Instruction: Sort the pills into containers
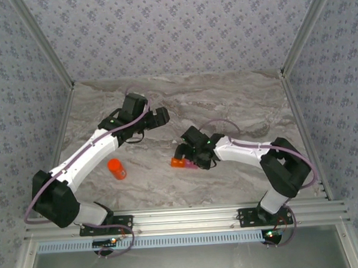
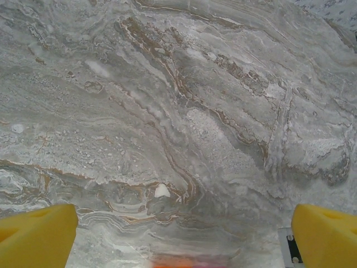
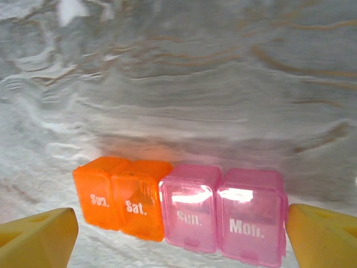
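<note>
Pill box [image 1: 179,163] half hidden beneath right end effector [image 1: 186,157]

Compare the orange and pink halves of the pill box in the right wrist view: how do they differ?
The orange half lies left in that view, the pink half right. The orange half has a lid marked "Sat."; the pink half has one marked "Mon.". Both are translucent, with two lidded cells and white lettering, touching in one row.
</note>
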Robot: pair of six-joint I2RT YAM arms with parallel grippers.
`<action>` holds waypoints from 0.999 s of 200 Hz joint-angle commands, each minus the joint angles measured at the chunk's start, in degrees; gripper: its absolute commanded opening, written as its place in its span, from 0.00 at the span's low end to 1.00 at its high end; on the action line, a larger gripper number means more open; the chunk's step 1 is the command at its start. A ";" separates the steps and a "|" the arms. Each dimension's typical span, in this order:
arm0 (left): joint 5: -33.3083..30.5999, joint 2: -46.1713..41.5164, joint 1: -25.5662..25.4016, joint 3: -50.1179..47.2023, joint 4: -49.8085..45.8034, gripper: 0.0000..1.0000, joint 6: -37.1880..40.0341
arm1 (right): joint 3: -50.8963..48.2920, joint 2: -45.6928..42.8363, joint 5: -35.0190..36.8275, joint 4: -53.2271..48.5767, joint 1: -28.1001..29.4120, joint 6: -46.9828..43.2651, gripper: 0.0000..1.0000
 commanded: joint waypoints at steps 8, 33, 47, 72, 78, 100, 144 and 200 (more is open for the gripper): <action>1.13 -2.13 0.09 -0.52 -1.11 0.98 0.04 | 3.30 -2.34 1.25 -4.51 0.38 -0.98 1.00; -0.16 -3.21 0.06 -0.52 -1.90 0.98 0.49 | 6.63 -4.54 4.25 -12.23 -0.12 -6.53 1.00; -1.04 -4.01 0.09 -0.77 -2.24 0.98 0.83 | 7.68 -4.76 4.70 -15.16 -1.31 -11.48 1.00; -2.32 -5.72 0.06 -1.81 -2.12 0.98 1.03 | 6.36 -5.74 6.72 -14.07 -3.25 -20.66 1.00; -2.39 -6.14 0.12 -2.12 -1.97 0.98 1.03 | 5.83 -6.17 6.92 -13.28 -3.35 -24.47 1.00; -2.39 -6.92 0.06 -2.90 -1.20 0.98 0.77 | 4.29 -8.21 4.19 -8.64 -2.39 -41.40 1.00; -2.92 -6.52 0.07 -3.31 0.21 0.98 -0.81 | 3.12 -8.20 -6.90 -10.12 -1.56 -61.13 1.00; -3.40 -5.41 0.13 -0.75 -0.51 0.98 -1.32 | 5.22 -0.09 -7.21 -12.36 -1.37 -68.51 1.00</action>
